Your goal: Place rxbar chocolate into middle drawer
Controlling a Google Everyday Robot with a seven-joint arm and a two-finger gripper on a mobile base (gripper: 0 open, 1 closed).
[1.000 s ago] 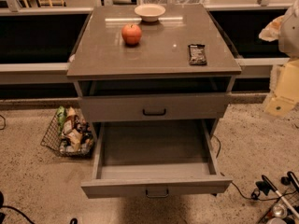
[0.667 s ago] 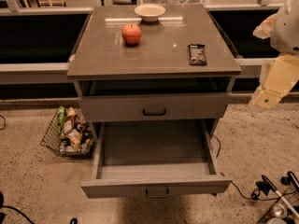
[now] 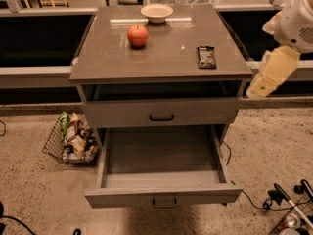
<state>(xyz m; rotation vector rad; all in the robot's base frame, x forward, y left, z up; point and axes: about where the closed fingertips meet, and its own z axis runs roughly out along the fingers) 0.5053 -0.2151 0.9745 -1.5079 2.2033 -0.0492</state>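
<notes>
Currently: rxbar chocolate (image 3: 206,57) lies flat on the counter (image 3: 161,62), right-hand part of the top, close to the right edge and near the front edge. Dark wrapper. Long axis runs front to back, i.e. near vertical in the frame.

Hand (image 3: 265,80) is at the right edge of the frame, off the counter's right side and higher than the counter top, hanging in the air at the end of the pale arm, tip angled down and to the left. Nothing is held. Cannot tell whether it is spread or closed.

Key relation: the bar lies below and to the left of the hand, with the counter's right front corner between them. My reading is that the hand must travel left before it can come down on the bar, gripping across the short width.

Middle drawer (image 3: 161,155) is pulled fully out at lower centre, tray bare, directly below and in front of the bar. The drawer front with black handle (image 3: 161,113) above it is closed.

Also on the counter: red apple (image 3: 138,35) left of centre, well apart from the bar; pale bowl (image 3: 156,12) at the back.

Room: speckled floor, wire basket of packets (image 3: 73,138) at lower left, cables (image 3: 259,202) at lower right.
</notes>
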